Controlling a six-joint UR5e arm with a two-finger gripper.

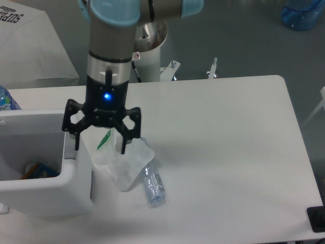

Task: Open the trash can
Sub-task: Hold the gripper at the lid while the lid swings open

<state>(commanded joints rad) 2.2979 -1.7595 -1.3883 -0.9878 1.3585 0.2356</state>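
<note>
Since the trash can (45, 188) at the table's left front corner already stands with its lid (30, 137) tipped up and its inside showing, with some coloured rubbish at the bottom, the opening looks done. What remains, I judge, is to lift the gripper (99, 145) straight up and clear, without brushing the lid or nudging the bin sideways. Its fingers are spread wide and hold nothing. One fingertip hangs just over the bin's right rim, about where the push tab would sit, though I cannot tell whether it touches; the other hangs over the plastic bag (122, 162) lying on the table (228, 152) just right of the bin. A small clear bottle (153, 187) pokes out from under the bag, near the table's front edge.
</note>
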